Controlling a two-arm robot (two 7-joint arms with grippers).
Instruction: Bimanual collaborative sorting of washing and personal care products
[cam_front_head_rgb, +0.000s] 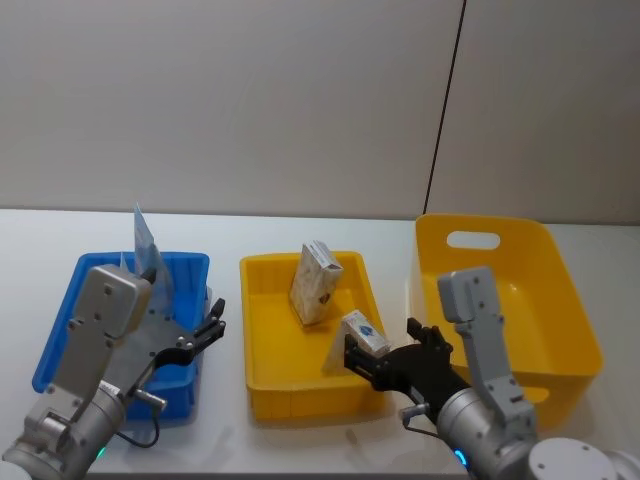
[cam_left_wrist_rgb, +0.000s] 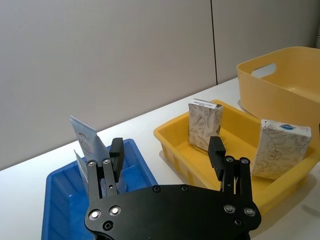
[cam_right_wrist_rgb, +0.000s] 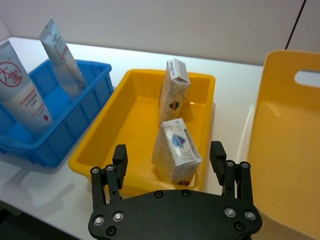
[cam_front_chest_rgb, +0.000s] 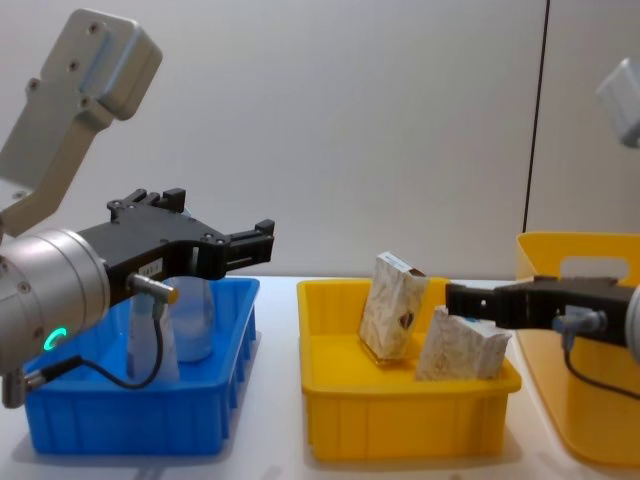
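Two pale blue tubes (cam_right_wrist_rgb: 22, 95) with red print stand leaning in the blue tray (cam_right_wrist_rgb: 85, 105); they also show as tubes (cam_front_head_rgb: 145, 245). My left gripper (cam_front_head_rgb: 210, 322) hovers open over that tray's right rim, its jaws empty, and in the left wrist view the left gripper (cam_left_wrist_rgb: 166, 150) sits nearer than the tubes (cam_left_wrist_rgb: 87, 142). In the yellow tray (cam_front_head_rgb: 310, 400), one marbled carton (cam_front_head_rgb: 315, 283) stands upright and a second carton (cam_front_head_rgb: 362, 335) leans at the front right. My right gripper (cam_front_head_rgb: 383, 342) is open just above the leaning carton (cam_right_wrist_rgb: 175, 150), holding nothing.
A large yellow basket (cam_front_head_rgb: 560, 300) with a handle slot stands to the right of the yellow tray. All three containers sit in a row on a white table (cam_front_head_rgb: 230, 440) against a grey wall.
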